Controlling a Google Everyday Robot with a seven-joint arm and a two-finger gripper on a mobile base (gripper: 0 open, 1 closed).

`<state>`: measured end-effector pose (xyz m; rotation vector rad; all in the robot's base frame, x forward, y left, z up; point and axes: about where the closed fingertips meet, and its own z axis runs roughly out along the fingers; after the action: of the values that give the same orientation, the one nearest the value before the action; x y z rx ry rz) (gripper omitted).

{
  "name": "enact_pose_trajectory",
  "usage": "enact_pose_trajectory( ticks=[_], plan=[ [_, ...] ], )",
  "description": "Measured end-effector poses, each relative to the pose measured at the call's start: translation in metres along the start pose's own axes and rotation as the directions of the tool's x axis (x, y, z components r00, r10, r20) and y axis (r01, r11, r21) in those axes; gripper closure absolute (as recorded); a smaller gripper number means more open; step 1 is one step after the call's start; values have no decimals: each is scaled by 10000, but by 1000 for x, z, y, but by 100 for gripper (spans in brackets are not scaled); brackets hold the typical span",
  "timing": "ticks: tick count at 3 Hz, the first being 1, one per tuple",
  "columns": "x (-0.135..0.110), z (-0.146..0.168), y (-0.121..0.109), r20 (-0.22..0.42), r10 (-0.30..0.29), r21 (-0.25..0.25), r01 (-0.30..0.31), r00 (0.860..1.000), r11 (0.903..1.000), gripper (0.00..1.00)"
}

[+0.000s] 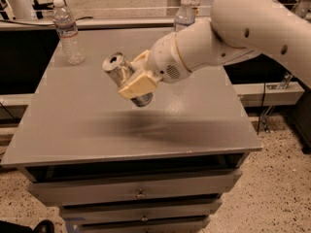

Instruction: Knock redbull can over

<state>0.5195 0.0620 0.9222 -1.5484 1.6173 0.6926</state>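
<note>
Redbull can [118, 70] hangs in the air over the grey table [97, 140], pinched across its middle by the gripper [130, 80]. The cream fingers [138, 85] are pressed onto the can's sides, one above and one below. The can is tilted well off upright. Its long axis runs on a slant, with the pull-tab top pointing up and to the left of the view and the bottom pointing down and to the right, toward the tabletop. The lower end seems to be clear of the surface, though from this angle that is hard to be sure of. A soft shadow [146, 125] lies on the table beneath it. The white arm [233, 28] reaches in from the upper right. Two water bottles stand upright at the far edge of the table, one [68, 33] at the left corner and one [184, 13] partly behind the arm, both well apart from the can. Drawers [141, 193] sit below the tabletop.
</note>
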Motion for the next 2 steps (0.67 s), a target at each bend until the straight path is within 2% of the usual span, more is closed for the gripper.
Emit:
enact_pose_trajectory(
  ticks=[1, 2],
  plan=[
    [32, 2, 13, -604, 528, -232, -543, 9968, 9983, 100],
    [52, 8, 22, -933, 1001, -290, -1032, 9906, 9942, 83]
  ],
)
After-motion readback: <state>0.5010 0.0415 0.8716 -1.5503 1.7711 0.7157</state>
